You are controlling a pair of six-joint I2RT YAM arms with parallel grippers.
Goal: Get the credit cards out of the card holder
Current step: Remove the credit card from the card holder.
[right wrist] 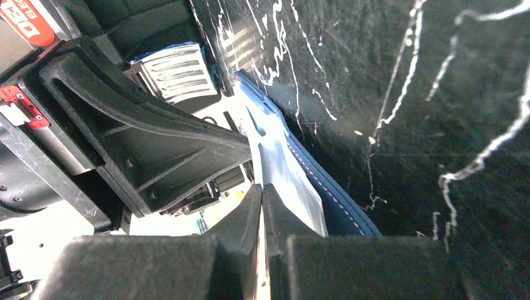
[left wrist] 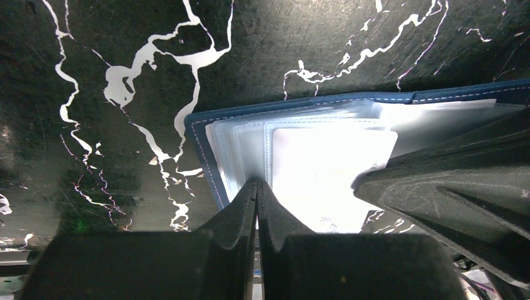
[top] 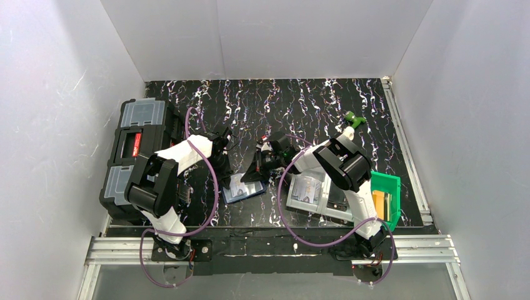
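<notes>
Card holder [top: 245, 191] open on tabletop [top: 312, 100]; left gripper [left wrist: 257, 184] and right gripper [right wrist: 262, 189], both clenched, crowd its sleeves [left wrist: 247, 147]. Toolbox [top: 134, 125] at nine o'clock, green bin [top: 385, 179] at three.

Navy card holder [top: 244, 189] open, lying flat; clear sleeves [left wrist: 250, 147] fanned.

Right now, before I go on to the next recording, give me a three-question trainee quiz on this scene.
1. Is the card holder open or folded shut?
2. True or false: the left gripper is shut, its tips at the clear sleeves.
3. The green bin stands: A beside the right arm, B inside the card holder, C against the far wall.
Key: 1 open; 2 true; 3 A.
</notes>
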